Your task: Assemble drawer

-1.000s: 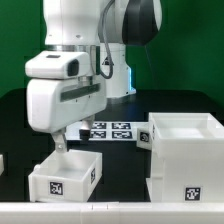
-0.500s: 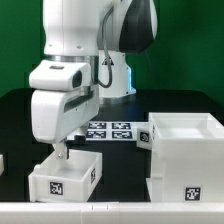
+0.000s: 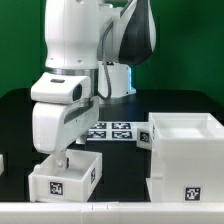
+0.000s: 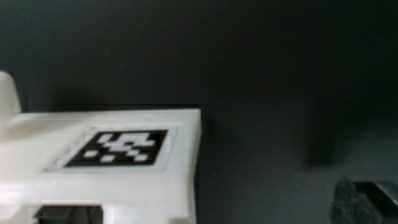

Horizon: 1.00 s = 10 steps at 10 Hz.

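Far-edge piece: a sliver of white (image 3: 2,162) shows at the exterior view's left border; too little is visible to say which part it is.
Small tray: the small tray (image 3: 66,172) sits open side up on the black tabletop (image 3: 122,168), low in the exterior view's left half.
Tray's long axis: it looks close to square in outline, so no long axis can be named with confidence.
End effector: the end effector (image 3: 62,157) hangs from the arm (image 3: 70,60), pointing down at the tray's far rim.
Key relation: the tray lies directly beneath the end effector. By judgement, the coming move is closing the fingers on that rim rather than any sideways reach.
End effector state: open. The wrist body partly hides the fingers in the exterior view, but the wrist view shows them apart.
Wrist view: a white face of the tray carries a square tag (image 4: 121,147), with dark tabletop beyond it.
Marker board: the marker board (image 3: 112,130) lies flat behind the tray, toward the middle.
Large shell: the large shell (image 3: 186,150) stands at the exterior view's right, well apart from the tray.
Writing: no brand or letters are readable, only black-and-white square tags on the tray's front (image 3: 57,185) and on the shell's front (image 3: 191,194).
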### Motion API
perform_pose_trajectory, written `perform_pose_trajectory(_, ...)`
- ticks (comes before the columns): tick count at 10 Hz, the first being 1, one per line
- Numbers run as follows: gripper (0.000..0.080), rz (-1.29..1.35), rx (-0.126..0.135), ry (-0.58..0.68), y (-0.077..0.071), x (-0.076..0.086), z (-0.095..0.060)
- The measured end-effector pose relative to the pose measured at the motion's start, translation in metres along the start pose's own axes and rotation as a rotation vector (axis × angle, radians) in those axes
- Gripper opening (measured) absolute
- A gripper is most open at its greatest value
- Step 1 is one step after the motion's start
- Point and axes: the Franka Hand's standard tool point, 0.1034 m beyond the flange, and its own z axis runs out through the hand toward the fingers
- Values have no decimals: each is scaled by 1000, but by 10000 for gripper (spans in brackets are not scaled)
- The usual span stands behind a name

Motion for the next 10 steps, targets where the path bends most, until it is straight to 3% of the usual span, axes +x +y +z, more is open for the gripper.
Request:
perform_pose_trajectory(3, 243, 2, 0, -1, 0, -1, 0)
perform_pose_trajectory(4, 243, 2, 0, -1, 0, -1, 0)
perform_pose_trajectory(5, 69, 3, 0, -1, 0, -1, 0)
perform_pose_trajectory(7, 37, -1, 1, -2, 0, -1, 0)
perform_pose_trajectory(10, 37, -134, 57, -30, 9, 13, -11)
